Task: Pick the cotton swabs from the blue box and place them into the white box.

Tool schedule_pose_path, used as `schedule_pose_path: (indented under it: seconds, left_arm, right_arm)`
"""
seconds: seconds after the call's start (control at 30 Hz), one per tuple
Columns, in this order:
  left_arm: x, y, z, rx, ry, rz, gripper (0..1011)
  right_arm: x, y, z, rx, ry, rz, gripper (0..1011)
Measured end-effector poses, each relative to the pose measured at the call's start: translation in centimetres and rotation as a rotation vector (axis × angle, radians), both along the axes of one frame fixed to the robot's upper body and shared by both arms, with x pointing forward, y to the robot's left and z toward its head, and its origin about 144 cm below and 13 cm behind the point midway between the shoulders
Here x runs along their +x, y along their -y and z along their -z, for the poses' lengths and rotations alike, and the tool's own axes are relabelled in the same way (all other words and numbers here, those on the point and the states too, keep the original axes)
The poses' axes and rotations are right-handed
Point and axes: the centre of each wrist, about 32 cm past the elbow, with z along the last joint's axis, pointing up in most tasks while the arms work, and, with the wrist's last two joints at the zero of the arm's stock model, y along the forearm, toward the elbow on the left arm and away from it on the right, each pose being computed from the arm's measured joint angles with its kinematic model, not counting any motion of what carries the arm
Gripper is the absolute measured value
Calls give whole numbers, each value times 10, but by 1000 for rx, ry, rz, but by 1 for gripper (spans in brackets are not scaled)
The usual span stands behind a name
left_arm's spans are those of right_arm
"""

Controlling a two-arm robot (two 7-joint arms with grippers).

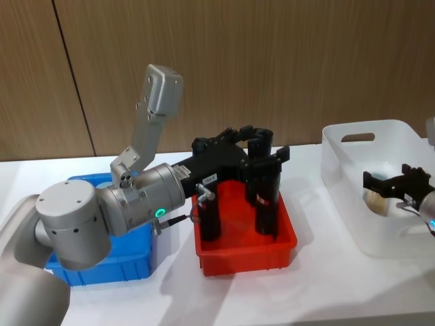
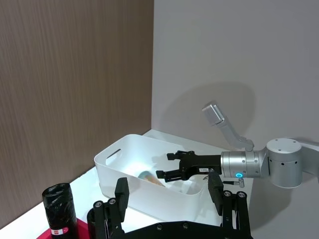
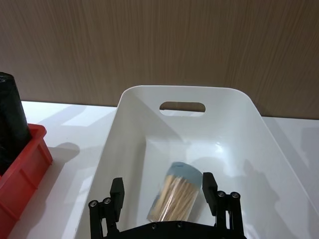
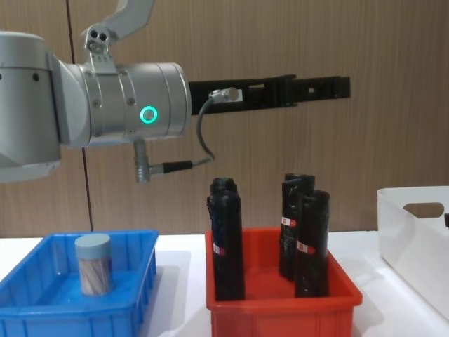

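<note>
One jar of cotton swabs (image 3: 180, 185) lies tilted on the floor of the white box (image 3: 229, 124), its pale blue lid toward the handle slot. My right gripper (image 3: 163, 189) hangs open just above it, one finger on each side and neither touching. From the head view, the right gripper (image 1: 389, 185) is inside the white box (image 1: 340, 170). Another jar of cotton swabs (image 4: 93, 263) stands upright in the blue box (image 4: 42, 309). My left gripper (image 4: 340, 87) is open and holds nothing, high above the red bin (image 4: 280, 305).
Four tall black wrapped rolls (image 4: 226, 239) stand in the red bin between the two boxes. My left arm's grey body (image 1: 102, 204) covers much of the blue box (image 1: 129, 265). A wood-panelled wall runs behind the white table.
</note>
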Motion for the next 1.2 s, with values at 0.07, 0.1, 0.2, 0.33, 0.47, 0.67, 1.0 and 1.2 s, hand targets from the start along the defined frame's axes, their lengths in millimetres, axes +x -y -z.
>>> schedule_pose_path:
  seconds: [0.07,0.1,0.2,0.33,0.47,0.67,1.0,1.2]
  left_arm:
    - [0,0,0,0,0,0,1004]
    - [0,0,0,0,0,0,1004]
    - [0,0,0,0,0,0,1004]
    - [0,0,0,0,0,0,1004]
    - [0,0,0,0,0,0,1004]
    - [0,0,0,0,0,0,1004]
    - [0,0,0,0,0,0,1004]
    - [0,0,0,0,0,0,1004]
  right_arm:
    - [0,0,0,0,-1,1,1000]
    - [0,1,0,0,-1,1,1002]
    - [0,1,1,1,-1,2,1002]
    - [0,2,0,1,4,3,1002]
    - [-1,3,0,2,9,2,1002]
    - [-2,3,0,4,16,0,1002]
    - [-4,3,0,9,22,-3,1002]
    - [-4,3,-1,9,23,-3,1002]
